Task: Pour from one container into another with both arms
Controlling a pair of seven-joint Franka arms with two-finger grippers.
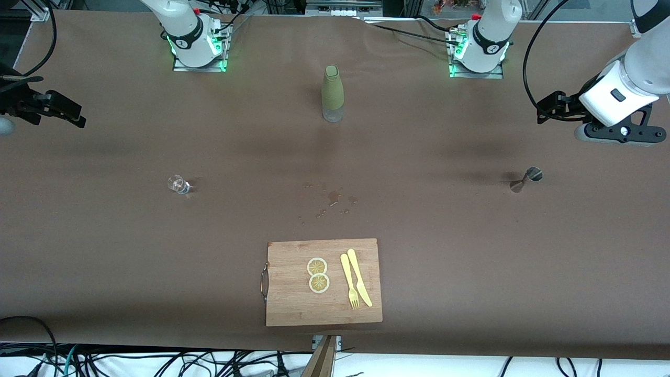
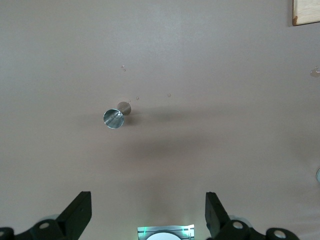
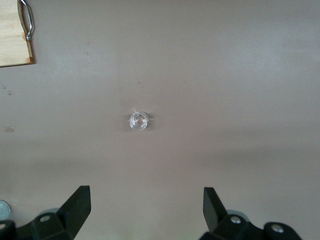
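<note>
A tiny clear glass cup [image 1: 179, 184] [image 3: 138, 121] stands on the brown table toward the right arm's end. A small silver hourglass-shaped jigger [image 1: 526, 179] [image 2: 116, 116] stands toward the left arm's end. My left gripper [image 1: 543, 111] [image 2: 148, 210] hangs open and empty high over the table's edge at its own end, apart from the jigger. Over the table's edge at the right arm's end, my right gripper [image 1: 77, 119] [image 3: 146, 205] is raised, open and empty, well away from the cup.
A tall olive-green bottle [image 1: 332, 94] stands mid-table near the bases. A wooden cutting board [image 1: 293, 303] near the front camera carries two lemon slices [image 1: 317, 275], a yellow knife and a fork [image 1: 355, 285]. Spilled drops [image 1: 333, 199] lie between bottle and board.
</note>
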